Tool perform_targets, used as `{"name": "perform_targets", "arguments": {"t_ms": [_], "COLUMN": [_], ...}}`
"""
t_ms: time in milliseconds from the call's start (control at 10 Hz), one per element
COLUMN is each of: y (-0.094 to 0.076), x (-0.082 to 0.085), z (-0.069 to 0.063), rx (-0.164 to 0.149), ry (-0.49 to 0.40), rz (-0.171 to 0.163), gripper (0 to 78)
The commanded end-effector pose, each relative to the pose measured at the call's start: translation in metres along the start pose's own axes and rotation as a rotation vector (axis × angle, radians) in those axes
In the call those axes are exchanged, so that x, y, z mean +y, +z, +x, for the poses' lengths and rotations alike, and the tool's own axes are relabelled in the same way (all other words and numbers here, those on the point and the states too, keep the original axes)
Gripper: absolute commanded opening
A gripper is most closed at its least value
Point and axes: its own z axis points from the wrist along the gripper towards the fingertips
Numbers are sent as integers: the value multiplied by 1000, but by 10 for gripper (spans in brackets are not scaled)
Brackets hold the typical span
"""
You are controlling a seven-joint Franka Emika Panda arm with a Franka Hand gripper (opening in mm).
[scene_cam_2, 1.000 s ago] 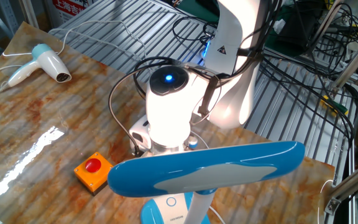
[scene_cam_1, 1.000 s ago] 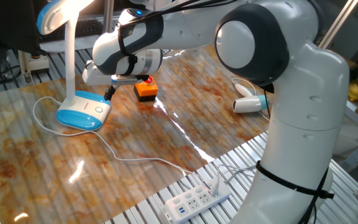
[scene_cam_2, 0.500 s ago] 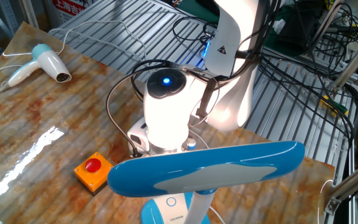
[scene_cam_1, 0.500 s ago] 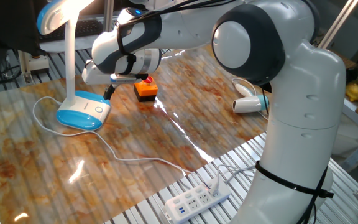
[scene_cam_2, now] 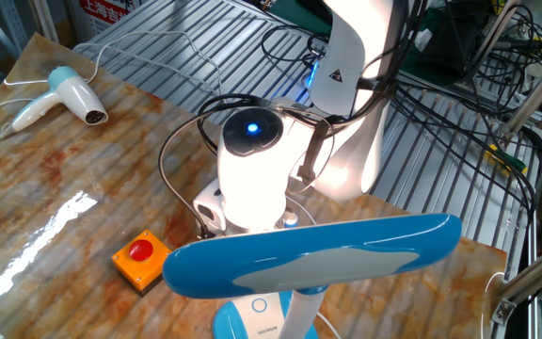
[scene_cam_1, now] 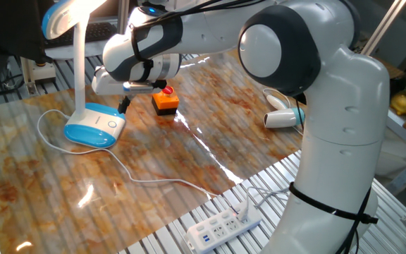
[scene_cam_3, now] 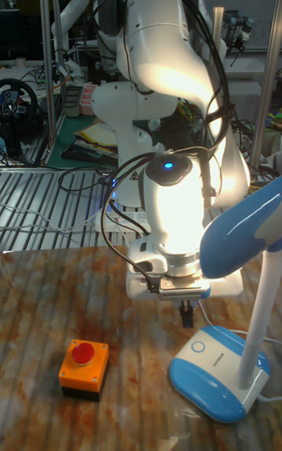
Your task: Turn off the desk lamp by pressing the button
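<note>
lamp still lit | desk lamp base just beside gripper, button below tip | jaws: can't tell | risk: you miss small btn, shove base, or hit orange box

Blue-and-white desk lamp; red-topped orange push-button box; rusty marbled table.

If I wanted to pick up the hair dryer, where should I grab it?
Grab the hair dryer by its white handle, probably coming straight down from above. It lies flat on the table, and the handle sticks out long and thin, away from the fat blue-backed body, so fingers could likely close across it. Its cord trails off behind, so keep clear of that end.
</note>
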Motion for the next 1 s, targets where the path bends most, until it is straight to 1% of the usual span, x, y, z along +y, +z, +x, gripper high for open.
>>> {"name": "perform_targets", "arguments": {"t_ms": [100, 600, 1000], "y": [-6, 5, 9], "x": [-1, 2, 3], "z": [1, -3, -6], "rx": [-10, -18, -26], "ry": [-28, -34, -30], "rz": [2, -4, -6], "gripper": [0, 0, 0]}}
